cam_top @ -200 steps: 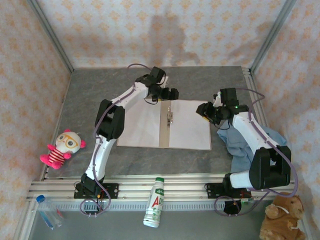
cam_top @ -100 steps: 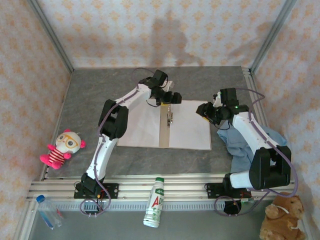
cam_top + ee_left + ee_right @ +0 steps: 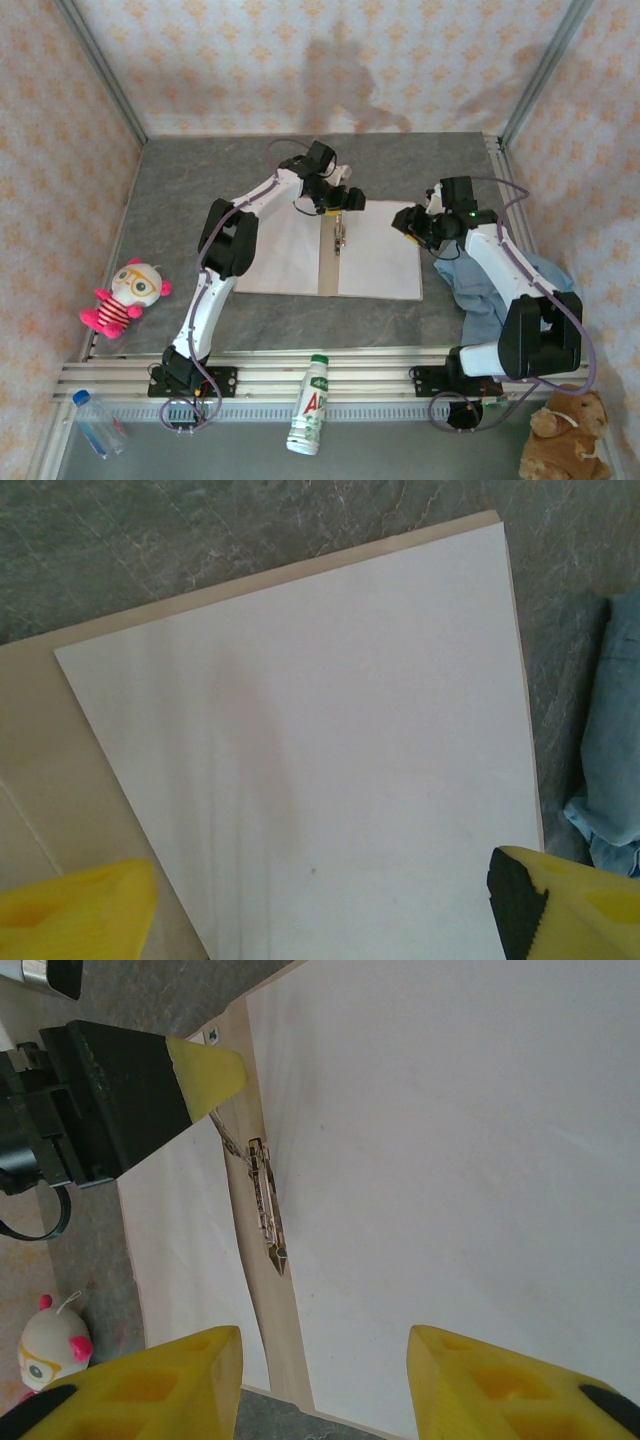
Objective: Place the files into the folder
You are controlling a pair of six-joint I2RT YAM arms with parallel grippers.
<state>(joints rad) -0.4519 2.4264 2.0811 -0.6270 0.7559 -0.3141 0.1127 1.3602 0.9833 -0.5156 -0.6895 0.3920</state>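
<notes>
Left gripper (image 3: 345, 197) wide open, empty. The folder (image 3: 328, 272) spine runs from just beneath it back toward its base. Right gripper (image 3: 409, 221) part-open, empty, farther off.

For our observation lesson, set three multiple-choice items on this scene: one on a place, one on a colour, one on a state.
1. Relative to the folder, the blue cloth lies: A left; B right; C beyond the far edge.
2. The right hand is tipped in: A red; B yellow; C green.
3. The folder is: A shut; B standing upright; C open flat.
Key: B, the cloth bunches off its right edge; B, both tips show yellow; C, both leaves lie spread, fastener exposed.
</notes>
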